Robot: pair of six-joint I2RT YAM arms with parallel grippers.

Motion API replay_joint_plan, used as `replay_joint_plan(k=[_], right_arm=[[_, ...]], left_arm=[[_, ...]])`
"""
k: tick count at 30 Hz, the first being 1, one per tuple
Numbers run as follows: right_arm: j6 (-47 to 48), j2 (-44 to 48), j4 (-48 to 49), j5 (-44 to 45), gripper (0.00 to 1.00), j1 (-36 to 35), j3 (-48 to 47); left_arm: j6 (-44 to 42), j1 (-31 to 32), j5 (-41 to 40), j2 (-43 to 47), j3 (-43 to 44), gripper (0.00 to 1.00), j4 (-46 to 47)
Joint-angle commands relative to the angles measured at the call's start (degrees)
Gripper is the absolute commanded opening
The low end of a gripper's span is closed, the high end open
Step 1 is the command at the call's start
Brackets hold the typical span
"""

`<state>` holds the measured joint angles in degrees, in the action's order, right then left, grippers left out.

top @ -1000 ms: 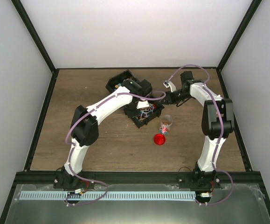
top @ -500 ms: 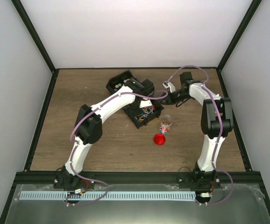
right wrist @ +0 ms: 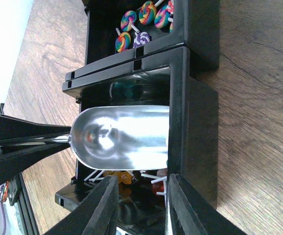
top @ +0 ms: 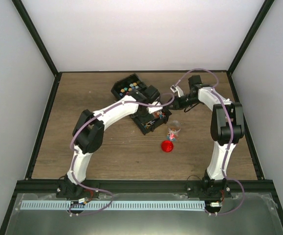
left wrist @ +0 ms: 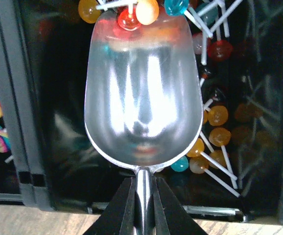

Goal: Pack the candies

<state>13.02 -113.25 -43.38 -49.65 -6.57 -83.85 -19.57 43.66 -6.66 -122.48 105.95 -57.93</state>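
As the left arm swings clear of the far bin (top: pixel 117 91), the scoop (left wrist: pixel 143 93) comes to sit in the near bin (right wrist: pixel 195 137) among the candies (left wrist: pixel 218 115).
I see my left end effector (left wrist: pixel 142 191) clamped tight on the scoop's handle. The bowl is bare and only its lip touches a few candies, so I judge the dig is just starting. My right end effector (right wrist: pixel 139 196) is narrowing but keeps a gap and holds nothing, poised at the bin's wall, perhaps to steady it. The clear cup (top: pixel 174 129), with a few candies inside, stands just beside the bin, with the red lid (top: pixel 167 146) near it. The tabletop (top: pixel 107 152) is brown wood grain, boxed by plain white walls (top: pixel 141 34) and black frame posts.
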Motion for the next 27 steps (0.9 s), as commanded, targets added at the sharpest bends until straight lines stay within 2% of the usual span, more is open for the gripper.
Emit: replay_joint_plan(k=[1,7,16,22,27], right_arm=[[0.8,-0.4,-0.6,-0.3,0.3,-0.6,-1.6],[1.2,-0.3,-0.7,1.0,0.3,-0.6,-1.9],[2.1,-0.3,-1.7,1.5,0.3,0.0,-2.3],[2.6,0.0,-2.3,1.6,0.3,0.6,-3.0],[3.1,-0.2,-3.2,1.0,0.31,0.6,-4.0]], left_arm=[[2.9,-0.3,3.9,6.1,-7.2,0.04,11.0],[3.6,-0.8,3.6,14.8,-19.9,0.04,22.1],[3.9,-3.3,8.2,22.0,-32.9,0.04,34.7],[1.0,-4.8,8.1,23.8,-34.0,0.04,33.2],[-3.7,-4.8,7.0,20.3,-27.8,0.04,21.3]])
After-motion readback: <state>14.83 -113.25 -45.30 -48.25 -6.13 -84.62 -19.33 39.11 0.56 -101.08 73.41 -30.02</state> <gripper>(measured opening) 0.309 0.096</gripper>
